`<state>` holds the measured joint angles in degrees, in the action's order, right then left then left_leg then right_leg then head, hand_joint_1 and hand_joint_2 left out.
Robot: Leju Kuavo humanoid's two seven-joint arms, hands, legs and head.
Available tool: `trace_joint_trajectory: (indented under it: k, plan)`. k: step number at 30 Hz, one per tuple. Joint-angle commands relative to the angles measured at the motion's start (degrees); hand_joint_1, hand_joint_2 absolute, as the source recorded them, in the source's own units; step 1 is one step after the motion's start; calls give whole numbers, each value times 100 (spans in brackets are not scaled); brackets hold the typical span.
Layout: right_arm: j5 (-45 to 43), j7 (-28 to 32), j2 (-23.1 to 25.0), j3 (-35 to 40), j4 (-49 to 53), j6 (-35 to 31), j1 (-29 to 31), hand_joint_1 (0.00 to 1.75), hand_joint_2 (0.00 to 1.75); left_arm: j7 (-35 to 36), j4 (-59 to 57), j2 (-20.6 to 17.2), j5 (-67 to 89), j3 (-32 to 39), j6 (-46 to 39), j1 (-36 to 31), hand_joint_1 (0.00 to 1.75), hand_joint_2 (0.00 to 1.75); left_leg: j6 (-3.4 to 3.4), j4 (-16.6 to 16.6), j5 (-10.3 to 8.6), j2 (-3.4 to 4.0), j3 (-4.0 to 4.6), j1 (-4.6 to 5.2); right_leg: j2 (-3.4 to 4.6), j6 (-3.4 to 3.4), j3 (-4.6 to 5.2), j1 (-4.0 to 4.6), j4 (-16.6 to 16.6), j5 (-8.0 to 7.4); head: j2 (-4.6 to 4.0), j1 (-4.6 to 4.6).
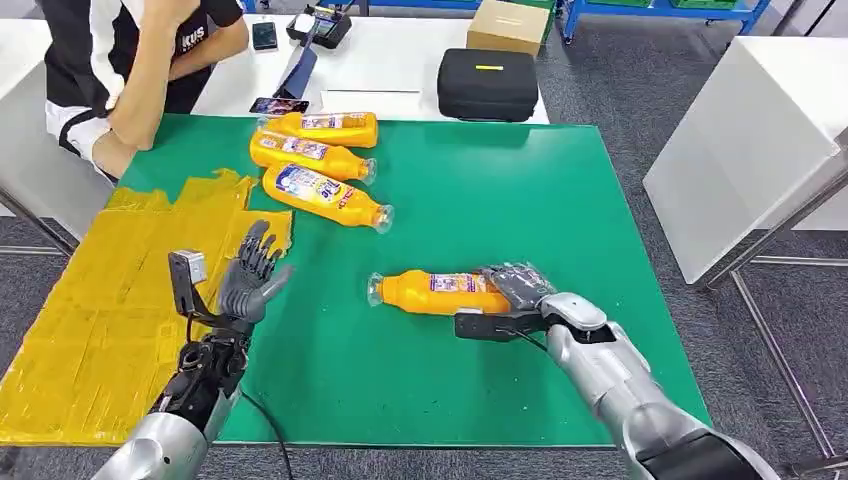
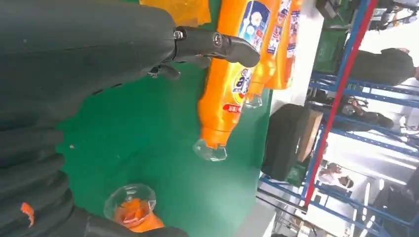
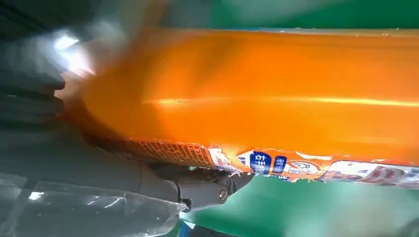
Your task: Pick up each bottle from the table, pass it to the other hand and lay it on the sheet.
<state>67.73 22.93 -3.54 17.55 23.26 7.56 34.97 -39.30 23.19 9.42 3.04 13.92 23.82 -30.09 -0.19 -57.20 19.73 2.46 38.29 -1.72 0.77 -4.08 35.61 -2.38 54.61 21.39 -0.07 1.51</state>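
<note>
Right hand wraps the base end of a lying bottle; left hand waits open and empty.

The robot should firm the grip around the body before lifting, keep the bottle level, then carry it toward the left hand, which hovers just beside the sheet. Three more bottles lie side by side beyond the held one. All look filled with orange liquid, clear caps on.
</note>
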Motion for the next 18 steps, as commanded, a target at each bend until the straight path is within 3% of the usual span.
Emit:
trace_joint_trajectory:
  k: [1,7,11,18]
  plan:
    - [18,13,235,275,-622,99,34,175,175,26,-13,-213,-3,-57,-5,-22,0,175,3,2,10,-17,-12,-4,-11,29,-12,6,-1,16,0,0]
    - [-97,30,403,207,-608,-83,71,175,175,95,216,-254,-151,-78,-108,194,0,175,-9,4,22,-12,-14,-3,-11,33,-12,6,-3,20,0,0]
    - [-643,190,720,-328,-391,-1326,181,175,175,90,540,-250,-379,-294,-34,490,0,175,-11,3,22,0,-8,-1,-1,29,-3,4,1,18,0,-2]
    - [-1695,112,1092,-1127,-150,-1711,287,175,175,110,1014,-201,-487,-819,-232,617,0,175,12,-8,7,-55,48,3,-47,26,36,1,17,23,0,-2]
